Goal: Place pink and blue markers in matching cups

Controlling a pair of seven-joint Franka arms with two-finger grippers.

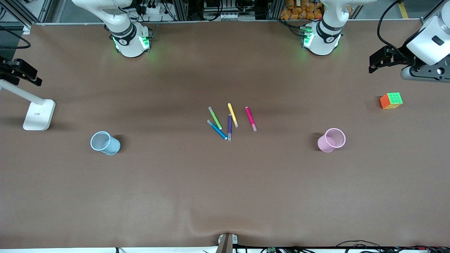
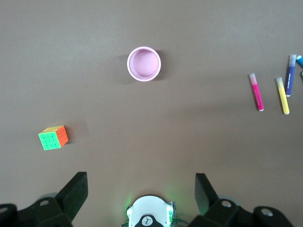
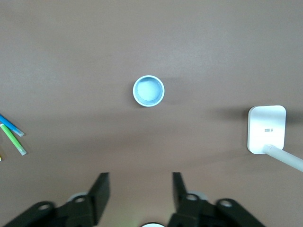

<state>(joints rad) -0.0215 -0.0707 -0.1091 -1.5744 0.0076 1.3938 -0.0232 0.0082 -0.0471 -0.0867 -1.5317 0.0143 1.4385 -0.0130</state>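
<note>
The pink marker [image 1: 250,118] [image 2: 256,91] lies flat mid-table, at the edge of a small cluster of pens toward the left arm's end. The blue marker [image 1: 217,129] [image 3: 12,124] lies at the cluster's other edge, its blue end meeting the purple pen's end. The pink cup [image 1: 331,140] [image 2: 144,64] stands upright toward the left arm's end. The blue cup [image 1: 104,143] [image 3: 148,91] stands upright toward the right arm's end. My left gripper [image 2: 140,179] hangs high over the table, wide open and empty. My right gripper [image 3: 138,176] also hangs high, its fingers apart with nothing between them.
Green [image 1: 214,118], yellow [image 1: 232,115] and dark purple [image 1: 229,127] markers lie in the same cluster. A colourful puzzle cube [image 1: 391,101] sits farther from the front camera than the pink cup. A white stand [image 1: 38,115] rests near the table's edge at the right arm's end.
</note>
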